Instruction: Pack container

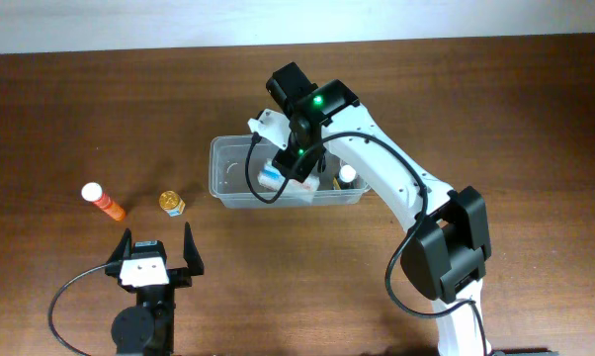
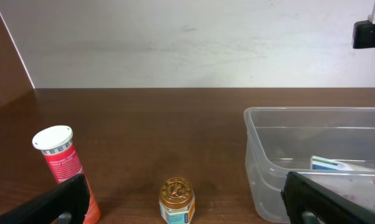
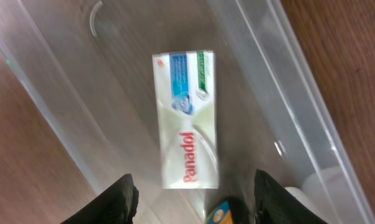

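Observation:
The clear plastic container (image 1: 230,170) sits mid-table; it also shows in the left wrist view (image 2: 262,155) and the right wrist view (image 3: 44,81). A white-and-blue Panadol box (image 3: 186,121) lies flat inside it, with a white-capped bottle (image 1: 349,176) at its right end. My right gripper (image 3: 190,202) is open above the box, over the tub (image 1: 296,163). My left gripper (image 1: 159,255) is open and empty, near the front edge. A gold-lidded small jar (image 2: 176,199) stands ahead of it (image 1: 172,203). An orange tube with a white cap (image 1: 104,201) stands to the left (image 2: 61,165).
A small yellow-and-blue item (image 3: 222,213) shows in the tub between my right fingers. The wooden table (image 1: 495,109) runs to a pale wall at the back (image 2: 175,43).

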